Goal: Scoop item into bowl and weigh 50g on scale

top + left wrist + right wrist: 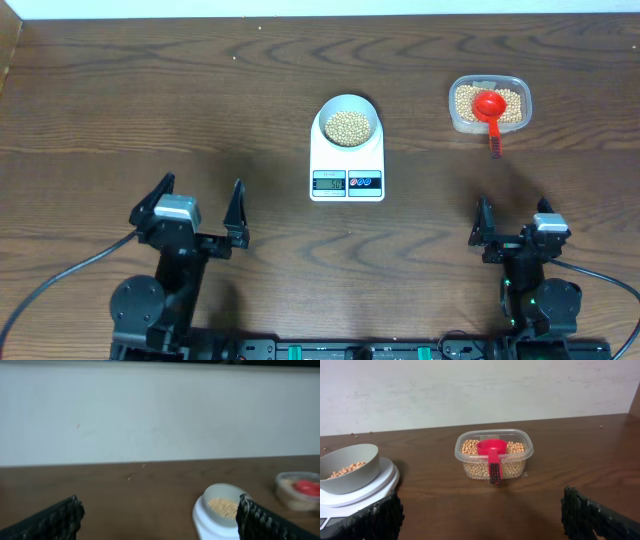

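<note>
Left gripper [201,190]: jaws spread wide, holding nothing, well short of scale [330,160]. Scale at centre, bowl [348,99] seated on it, beans [348,127] inside. Display too small to read. Clear tub [452,110] to right, red scoop [489,103] resting in it. Right gripper [513,212]: jaws spread, holding nothing.

Both arms are black. The left gripper [201,185] and right gripper [513,205] have ridged black fingers [376,519], silver-grey wrist blocks [177,208] and trailing black cables [75,265].

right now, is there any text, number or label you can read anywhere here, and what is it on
scale, LCD display: dark digits show, but they are too small and blurred to read.
red and blue buttons: no legible marks.
No other text is visible in any view.
</note>
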Available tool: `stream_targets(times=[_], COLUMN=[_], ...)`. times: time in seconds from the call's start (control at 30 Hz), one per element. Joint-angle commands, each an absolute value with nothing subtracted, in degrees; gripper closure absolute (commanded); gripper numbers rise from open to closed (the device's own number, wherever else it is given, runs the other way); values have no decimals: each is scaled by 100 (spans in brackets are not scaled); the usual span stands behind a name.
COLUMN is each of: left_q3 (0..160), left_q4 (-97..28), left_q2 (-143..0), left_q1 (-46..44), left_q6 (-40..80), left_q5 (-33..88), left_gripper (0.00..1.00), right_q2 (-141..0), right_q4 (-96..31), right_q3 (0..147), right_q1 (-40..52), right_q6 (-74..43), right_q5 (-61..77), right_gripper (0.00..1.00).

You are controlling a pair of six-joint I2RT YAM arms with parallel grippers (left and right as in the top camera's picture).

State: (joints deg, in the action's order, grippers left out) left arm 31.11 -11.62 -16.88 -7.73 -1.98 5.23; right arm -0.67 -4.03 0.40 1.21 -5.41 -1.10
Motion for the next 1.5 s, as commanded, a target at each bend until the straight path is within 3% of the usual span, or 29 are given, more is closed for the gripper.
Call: stream_targets(times=[0.0, 0.5, 1.03, 1.47], left_q3=[2333, 504, 21, 21], left_q4=[-530, 834, 681, -421], left_q2=[-1122, -255, -185, -8], left_q1=[-495, -381, -381, -381], left_q6=[-281, -364, -600, -598], left_q5=[493, 16, 19, 3], left_gripper=[1, 1, 1, 1], right_q2=[-27, -27, -27, -27], right_q4=[-423, -423, -425, -425], right_q3=[32, 32, 32, 32], right_q1=[154, 154, 154, 154], right_q6=[-462, -462, -462, -462], right_q5=[-154, -156, -154, -156], right_gripper=[1, 1, 1, 1])
